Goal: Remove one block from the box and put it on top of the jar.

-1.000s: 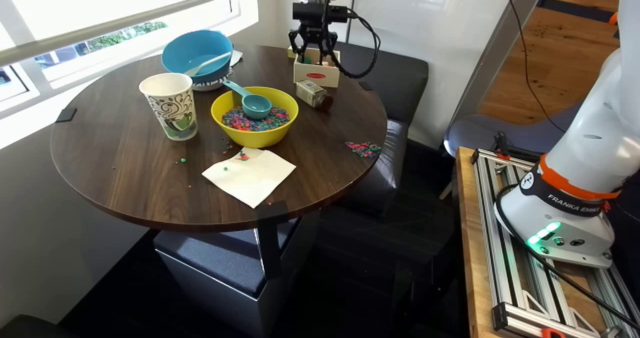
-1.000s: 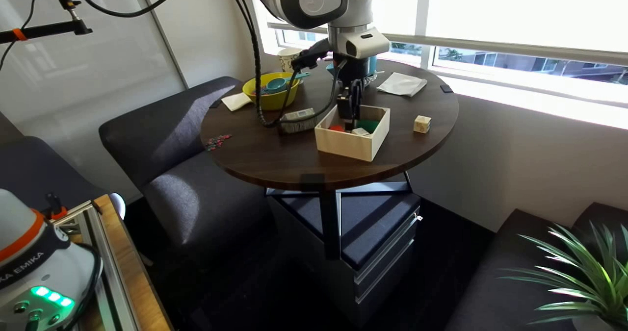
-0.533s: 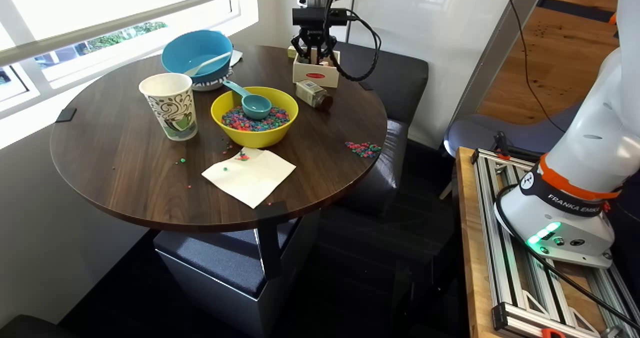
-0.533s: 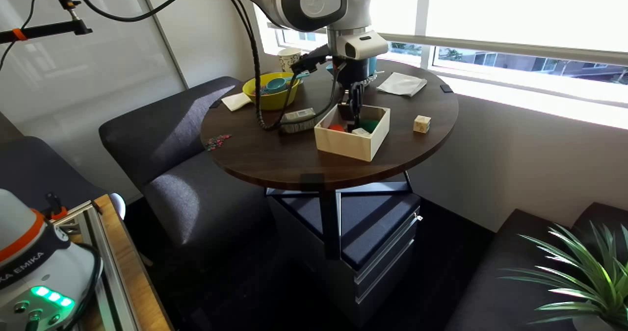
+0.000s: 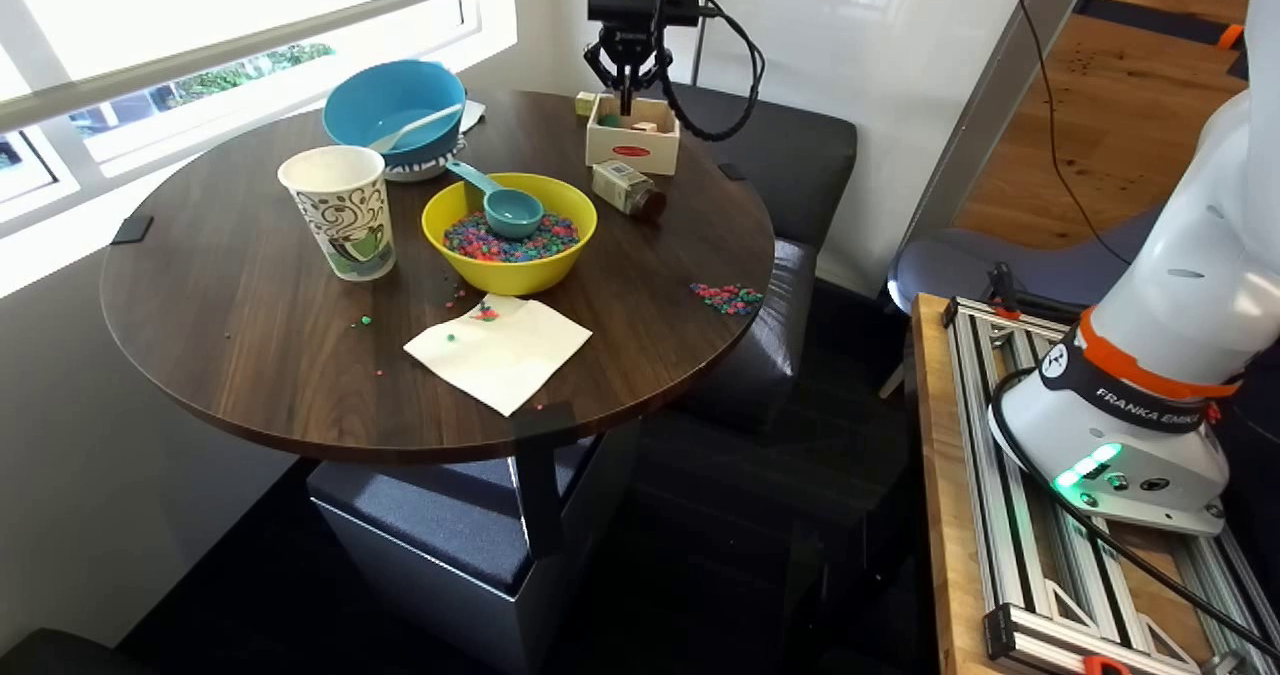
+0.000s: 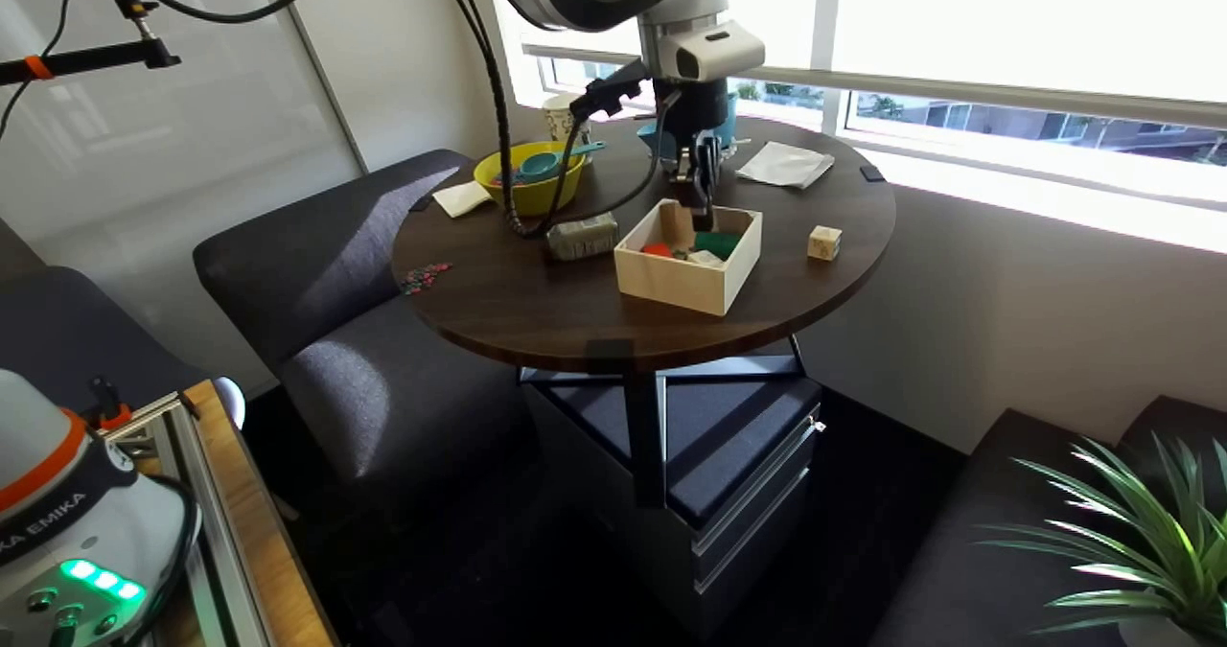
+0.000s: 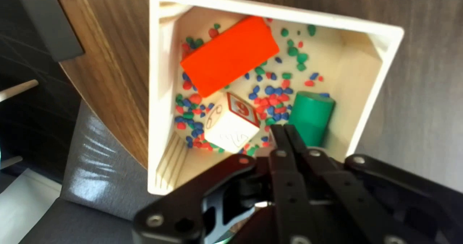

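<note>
The tan open wooden box (image 5: 606,155) stands at the far side of the table in an exterior view and nearer in another exterior view (image 6: 676,283). In the wrist view the box (image 7: 153,92) holds a red block (image 7: 230,56), a white lettered cube (image 7: 233,124), a green cylinder block (image 7: 312,115) and scattered small coloured bits. My gripper (image 7: 284,127) is shut with nothing between its fingertips, above the box near the green cylinder; it also shows in both exterior views (image 5: 626,107) (image 6: 703,220). The jar (image 5: 622,187) lies on its side beside the box; it also shows here (image 6: 583,238).
A lettered cube (image 6: 824,242) lies on the table apart from the box. A yellow bowl (image 5: 510,275) with a teal scoop, a blue bowl (image 5: 385,105), a paper cup (image 5: 345,215) and a napkin (image 5: 500,350) are on the round table. A cable (image 6: 503,129) hangs from the arm.
The gripper was open and reached down into the box among the blocks. Now its fingers have closed together without a block and it has risen. The blocks stay in the box.
</note>
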Robot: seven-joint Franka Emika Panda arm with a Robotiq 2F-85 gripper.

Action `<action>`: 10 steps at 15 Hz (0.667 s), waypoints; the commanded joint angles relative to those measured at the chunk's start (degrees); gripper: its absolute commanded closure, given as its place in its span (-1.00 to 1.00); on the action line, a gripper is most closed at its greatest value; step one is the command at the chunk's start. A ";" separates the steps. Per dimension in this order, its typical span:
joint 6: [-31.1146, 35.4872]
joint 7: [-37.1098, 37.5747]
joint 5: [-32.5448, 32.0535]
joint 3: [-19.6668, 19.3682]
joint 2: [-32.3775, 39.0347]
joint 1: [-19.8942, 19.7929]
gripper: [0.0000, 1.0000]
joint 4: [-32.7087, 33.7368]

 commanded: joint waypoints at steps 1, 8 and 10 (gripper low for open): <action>1.85 3.05 -1.60 -1.34 -4.07 1.20 0.36 -2.76; 1.87 9.19 2.11 -0.75 -0.17 -0.59 -0.65 -1.54; 3.47 9.88 3.07 -0.68 0.73 -0.76 -0.95 -1.68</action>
